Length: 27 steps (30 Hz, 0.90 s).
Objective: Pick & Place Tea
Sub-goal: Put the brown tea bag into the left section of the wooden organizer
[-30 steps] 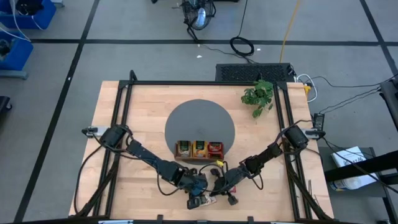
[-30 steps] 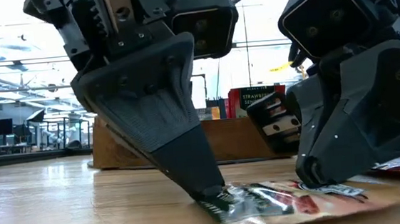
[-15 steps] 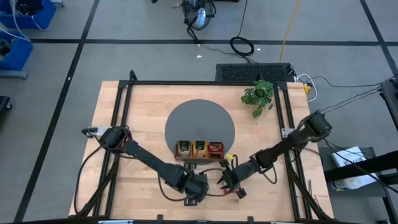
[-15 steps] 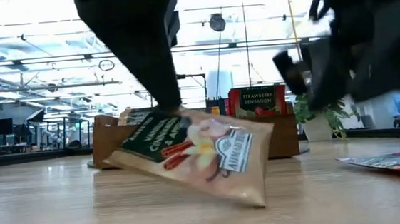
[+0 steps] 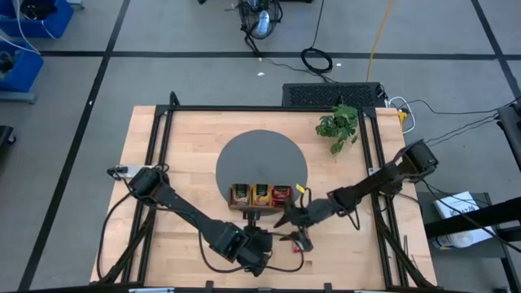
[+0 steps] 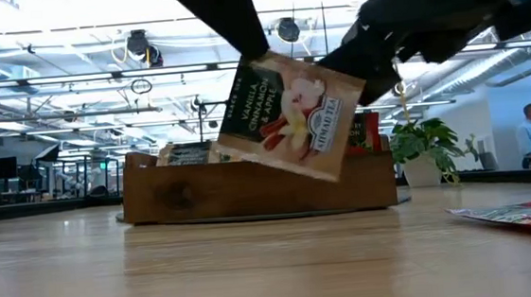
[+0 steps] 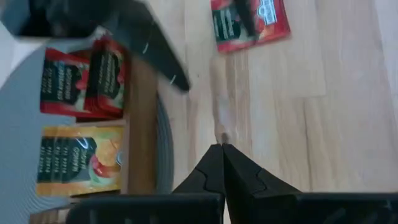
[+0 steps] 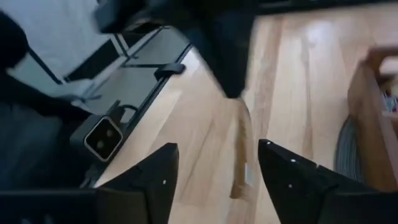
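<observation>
Left hand (image 7: 220, 148) pinched shut on a flat, glossy vanilla-print tea sachet (image 6: 290, 118), lifted tilted above the worktop (image 5: 179, 155) near its front edge, before the brown wooden tray (image 6: 250, 188). Right hand (image 8: 214, 165) stood wide, empty. A red sachet (image 6: 522, 216) lay flat.

A pale wooden table (image 5: 179, 155) carries a grey round mat (image 5: 260, 155) with a wooden tray (image 5: 260, 195) on it. A potted plant (image 5: 338, 126) stands well beyond the right gripper (image 5: 286, 221), and a red sachet (image 6: 522, 216) lies flat beside that gripper.
</observation>
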Tool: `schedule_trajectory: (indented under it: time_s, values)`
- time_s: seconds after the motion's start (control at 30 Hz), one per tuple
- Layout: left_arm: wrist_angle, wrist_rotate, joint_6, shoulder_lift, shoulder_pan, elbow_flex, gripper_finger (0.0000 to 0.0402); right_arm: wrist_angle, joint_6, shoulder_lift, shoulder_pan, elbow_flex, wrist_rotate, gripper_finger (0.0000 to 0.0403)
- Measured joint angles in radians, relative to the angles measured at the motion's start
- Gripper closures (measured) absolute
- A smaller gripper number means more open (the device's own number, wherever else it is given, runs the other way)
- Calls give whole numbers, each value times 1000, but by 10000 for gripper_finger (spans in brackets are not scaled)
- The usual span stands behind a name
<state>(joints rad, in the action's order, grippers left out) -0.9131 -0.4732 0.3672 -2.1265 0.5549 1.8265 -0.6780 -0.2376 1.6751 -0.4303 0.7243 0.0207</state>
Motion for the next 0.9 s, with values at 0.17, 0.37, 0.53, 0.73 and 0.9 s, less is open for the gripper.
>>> schedule_trajectory:
  time_s: [0.17, 0.37, 0.53, 0.73, 0.9]
  values:
    - [2, -29, -27, 1, 2, 10, 401, 51, -60, 0, 63, 25, 59, 176]
    - [-5, -35, -27, 1, -5, 10, 401, 136, 0, -1, 69, 75, 59, 175]
    - [2, -45, -44, 1, -19, 10, 401, 212, 22, -1, 73, 87, 58, 198]
    - [39, -44, -72, 2, -35, 10, 401, 227, 71, -1, 77, 87, 49, 239]
    - [42, -28, -77, 2, -44, 10, 401, 222, 113, -1, 78, 87, -71, 316]
